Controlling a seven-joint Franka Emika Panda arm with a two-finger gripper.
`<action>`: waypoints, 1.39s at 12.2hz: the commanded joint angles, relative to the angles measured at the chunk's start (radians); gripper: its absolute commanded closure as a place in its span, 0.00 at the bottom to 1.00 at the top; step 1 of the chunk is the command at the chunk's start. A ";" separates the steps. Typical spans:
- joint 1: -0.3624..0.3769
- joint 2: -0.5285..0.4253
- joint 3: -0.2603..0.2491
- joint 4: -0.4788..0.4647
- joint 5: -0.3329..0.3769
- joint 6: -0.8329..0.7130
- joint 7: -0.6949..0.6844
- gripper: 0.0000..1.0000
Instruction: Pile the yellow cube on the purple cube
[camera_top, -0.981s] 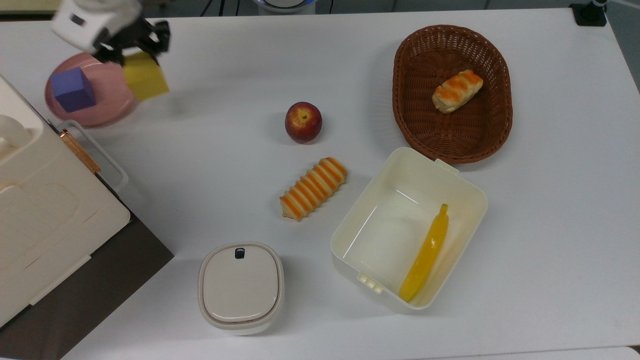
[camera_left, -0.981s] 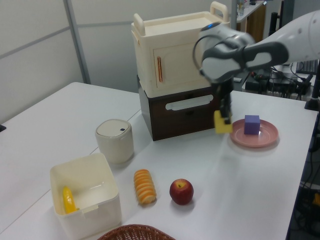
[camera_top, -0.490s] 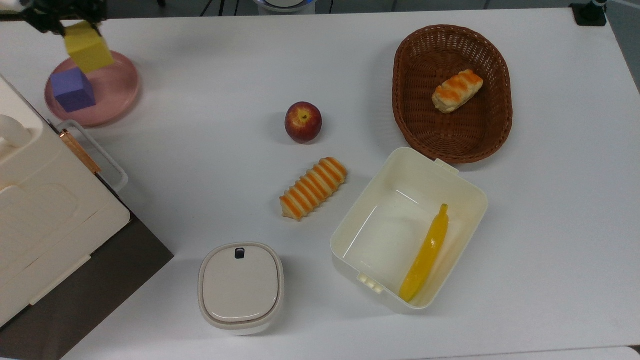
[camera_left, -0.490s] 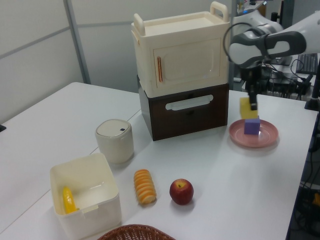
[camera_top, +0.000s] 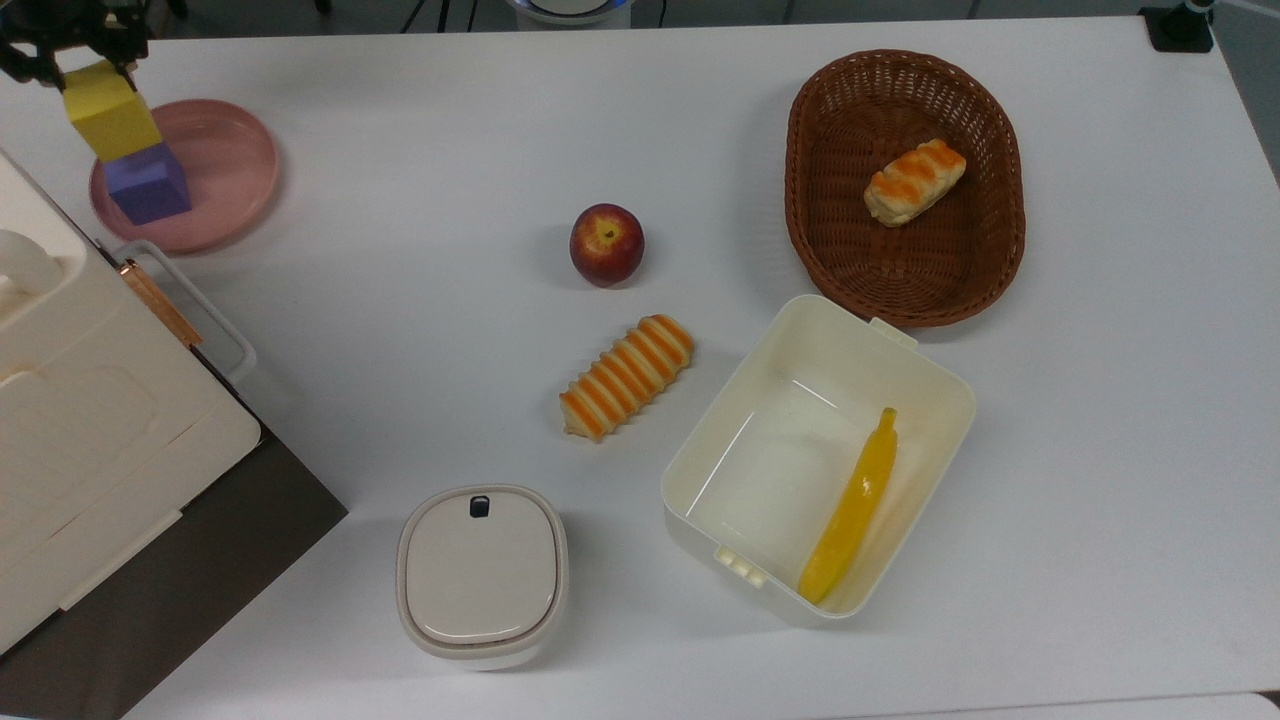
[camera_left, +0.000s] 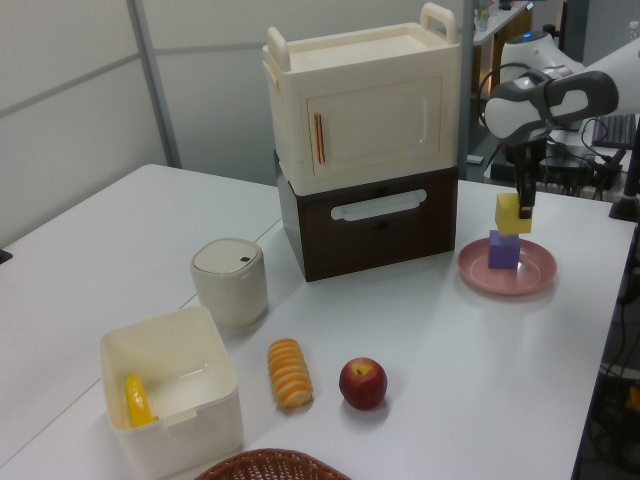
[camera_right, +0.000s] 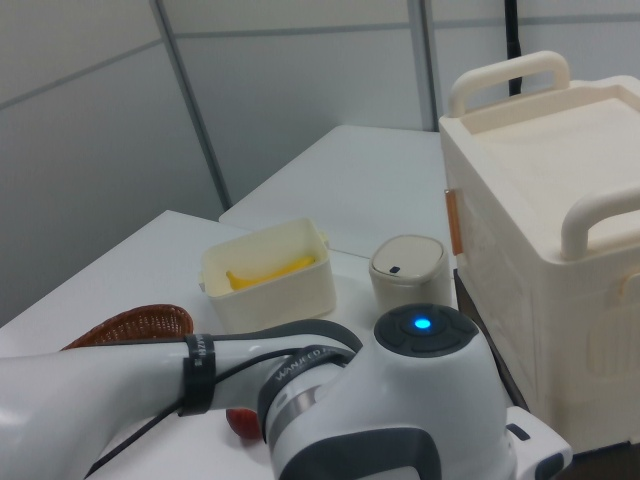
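While the yellow cube (camera_left: 513, 213) hangs above the purple cube (camera_left: 504, 250), jaws clamp it.

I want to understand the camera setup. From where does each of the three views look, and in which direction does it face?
Top view: overhead, facing straight down on the white table; the gripper holds the yellow cube over the purple cube.
Left view: beside the table, facing across it to the cabinet; arm and gripper show.
Right view: behind the arm, facing over it.
Shared: the lidded canister.
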 joint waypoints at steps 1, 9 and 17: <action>0.001 0.030 0.000 0.027 0.004 0.022 -0.022 0.53; 0.002 0.052 0.001 0.030 0.004 0.061 -0.009 0.00; 0.134 -0.092 0.020 0.032 0.009 -0.143 0.215 0.00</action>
